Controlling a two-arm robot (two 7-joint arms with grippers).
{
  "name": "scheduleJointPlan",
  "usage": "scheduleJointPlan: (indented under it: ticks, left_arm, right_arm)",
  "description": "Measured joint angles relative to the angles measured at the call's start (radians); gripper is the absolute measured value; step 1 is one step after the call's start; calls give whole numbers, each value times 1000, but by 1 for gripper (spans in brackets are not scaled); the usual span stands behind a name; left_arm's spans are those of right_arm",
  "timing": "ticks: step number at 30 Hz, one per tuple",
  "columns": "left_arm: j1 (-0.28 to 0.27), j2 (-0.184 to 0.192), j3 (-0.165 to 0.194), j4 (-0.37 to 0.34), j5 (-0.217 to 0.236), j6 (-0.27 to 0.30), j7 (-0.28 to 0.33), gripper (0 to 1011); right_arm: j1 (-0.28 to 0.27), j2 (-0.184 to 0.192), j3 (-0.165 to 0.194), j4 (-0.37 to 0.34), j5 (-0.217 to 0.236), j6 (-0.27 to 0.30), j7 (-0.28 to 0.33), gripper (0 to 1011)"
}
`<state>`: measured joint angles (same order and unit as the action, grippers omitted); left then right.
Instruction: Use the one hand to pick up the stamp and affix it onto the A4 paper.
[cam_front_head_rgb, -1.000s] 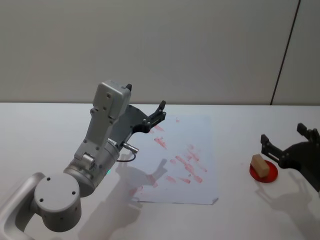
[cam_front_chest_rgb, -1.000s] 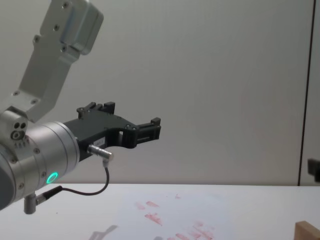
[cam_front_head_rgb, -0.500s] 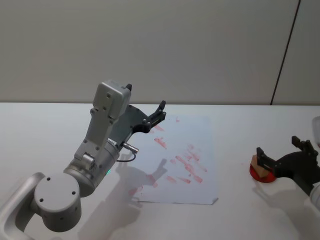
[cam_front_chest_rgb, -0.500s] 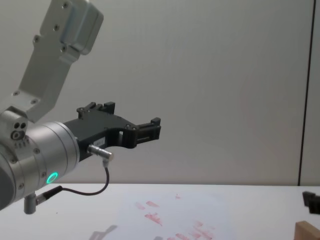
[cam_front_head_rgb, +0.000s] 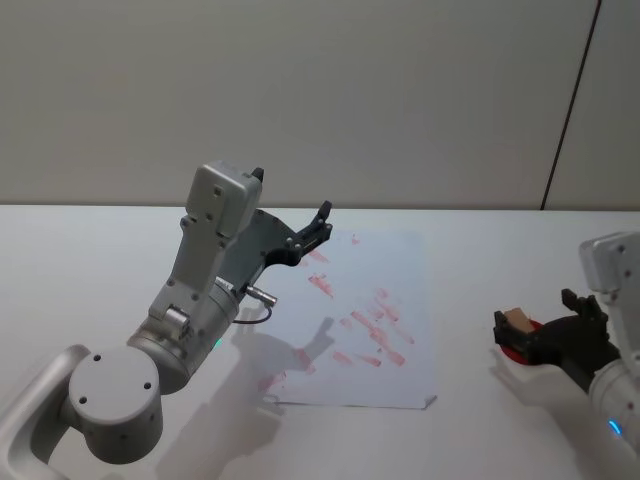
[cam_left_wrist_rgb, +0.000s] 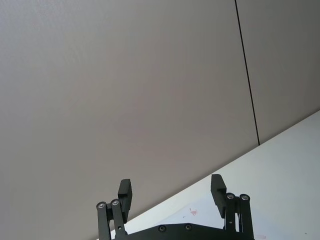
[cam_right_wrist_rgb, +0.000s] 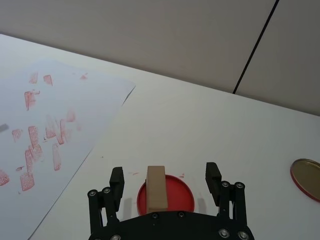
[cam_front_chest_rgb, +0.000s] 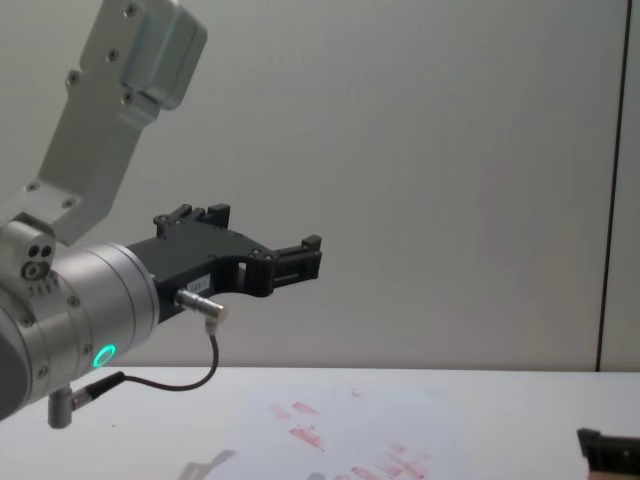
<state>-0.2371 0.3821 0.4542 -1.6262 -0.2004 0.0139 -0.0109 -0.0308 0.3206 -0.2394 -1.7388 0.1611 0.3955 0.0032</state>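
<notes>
While stamp (cam_right_wrist_rgb: 156, 189), laid on red pad (cam_right_wrist_rgb: 182, 198), is flanked by wide-open right gripper (cam_right_wrist_rgb: 164, 171), long axis is pointed along reach; left gripper (cam_left_wrist_rgb: 171, 184), likewise open, is parked well apart.

nothing readable here. red marks on the a4 paper (cam_front_head_rgb: 362, 318) are smudged blocks, no letters to make out. a tiny white label on the left gripper (cam_front_chest_rgb: 313, 258) is illegible.

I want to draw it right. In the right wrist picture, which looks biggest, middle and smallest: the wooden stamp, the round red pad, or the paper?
1. A4 paper, by far.
2. Red pad, partly hidden.
3. Stamp.
</notes>
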Motion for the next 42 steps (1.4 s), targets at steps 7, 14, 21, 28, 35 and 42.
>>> scheduleJointPlan:
  ticks: [7,14,21,28,35,42]
  left_arm:
    - [0,0,0,0,0,0,0,1003]
    - [0,0,0,0,0,0,0,1003]
    - [0,0,0,0,0,0,0,1003]
    - [0,0,0,0,0,0,0,1003]
    - [0,0,0,0,0,0,0,1003]
    - [0,0,0,0,0,0,0,1003]
  right_arm:
    - [16,-21,-9,33,-20,20,0,1001]
    - [23,-35,-14,60,-35,31,-6,1001]
    - [29,-44,-17,79,-47,37,-10,1001]
    - [32,-49,-18,88,-52,40,-11,867]
    - [34,-51,-19,94,-55,42,-12,644]
    - [34,-53,-20,97,-57,43,-13,444]
